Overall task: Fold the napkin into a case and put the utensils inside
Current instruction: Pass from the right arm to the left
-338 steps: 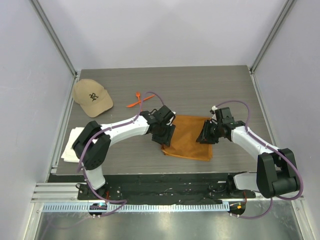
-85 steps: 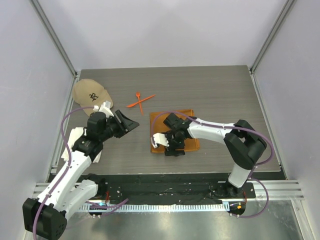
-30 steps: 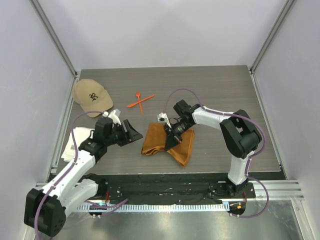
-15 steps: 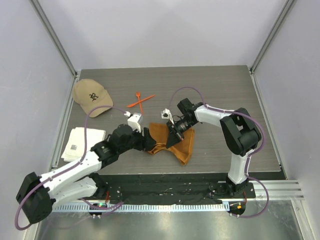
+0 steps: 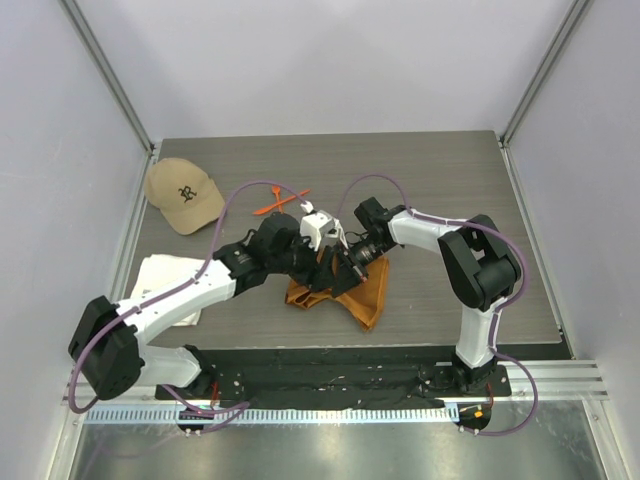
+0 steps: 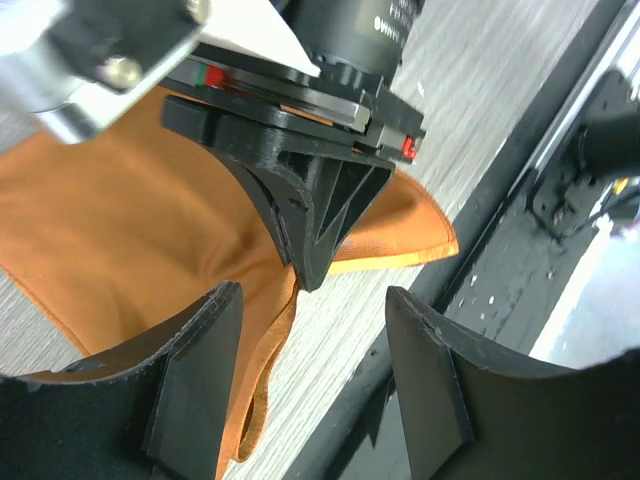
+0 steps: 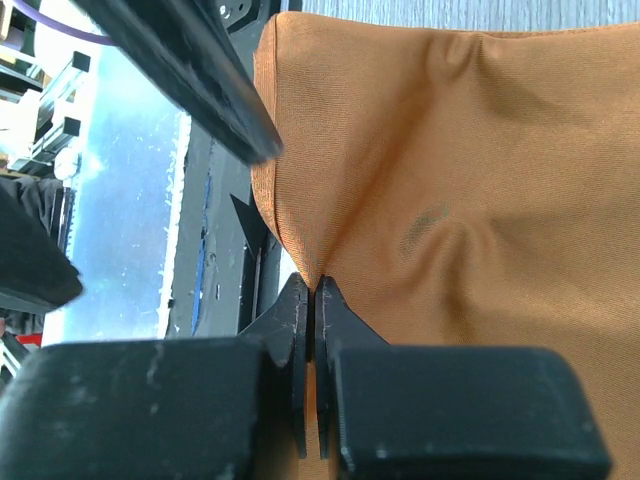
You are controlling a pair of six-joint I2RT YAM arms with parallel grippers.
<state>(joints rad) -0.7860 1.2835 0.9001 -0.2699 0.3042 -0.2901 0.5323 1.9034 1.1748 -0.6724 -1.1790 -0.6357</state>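
You are folding the napkin [image 5: 367, 293], bunched mid-table: the right gripper [image 7: 315, 285] is pinching its raised crease; the left gripper [image 6: 312, 296] is hovering, fingers apart, beside it, probably needing the adjoining edge next.

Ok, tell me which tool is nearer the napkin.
Right: the right tool is shut on a pinch of the napkin. The left tool hangs open beside it, jaws straddling that pinch.
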